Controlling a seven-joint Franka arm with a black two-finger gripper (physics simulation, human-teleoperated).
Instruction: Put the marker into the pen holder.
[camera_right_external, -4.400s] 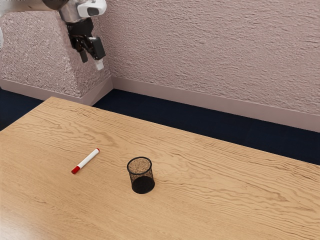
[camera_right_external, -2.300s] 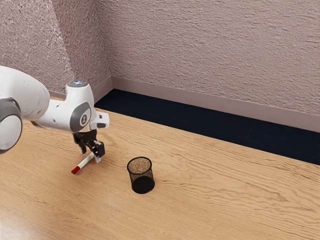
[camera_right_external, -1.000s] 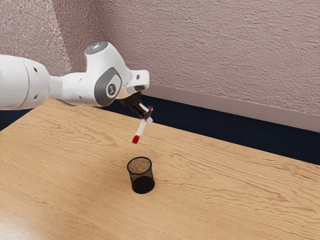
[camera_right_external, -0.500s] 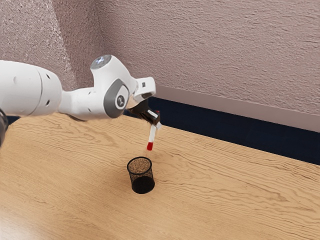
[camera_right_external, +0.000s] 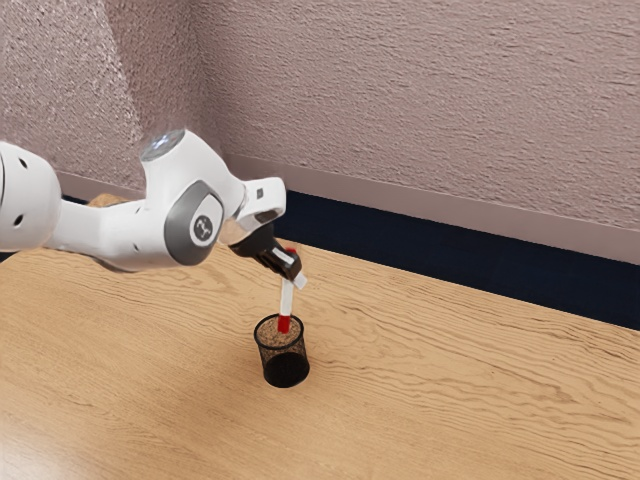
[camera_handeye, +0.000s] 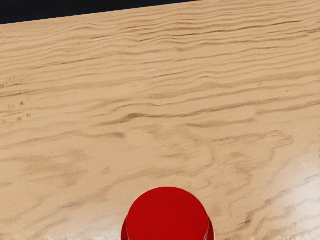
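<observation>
Gripper (camera_right_external: 291, 277): slanting downward, its jaws clamped on the marker (camera_right_external: 287, 300) near its upper end.
Marker: held between the jaws, nearly upright with a slight lean, its top toward the exterior view's right.
Upper end: red, poking up just above the jaws; in the wrist view, a big red round close by the hand.
White barrel: running down from the jaws.
Lower end: red, below the jaws, at the mouth of the holder (camera_right_external: 286, 370); whether it is inside or only over the rim, I cannot tell.
Holder: black mesh, round, upright, below the jaws.
Arm (camera_right_external: 115, 232): white and grey, coming to the jaws from the exterior view's left.
Table (camera_right_external: 450, 400): pale wood with wavy grain, below the jaws, the holder standing on it.
Floor (camera_right_external: 440, 260): dark blue, past the table's edge, beyond the jaws.
Wall (camera_right_external: 430, 100): rough, pinkish, farther beyond the jaws.
</observation>
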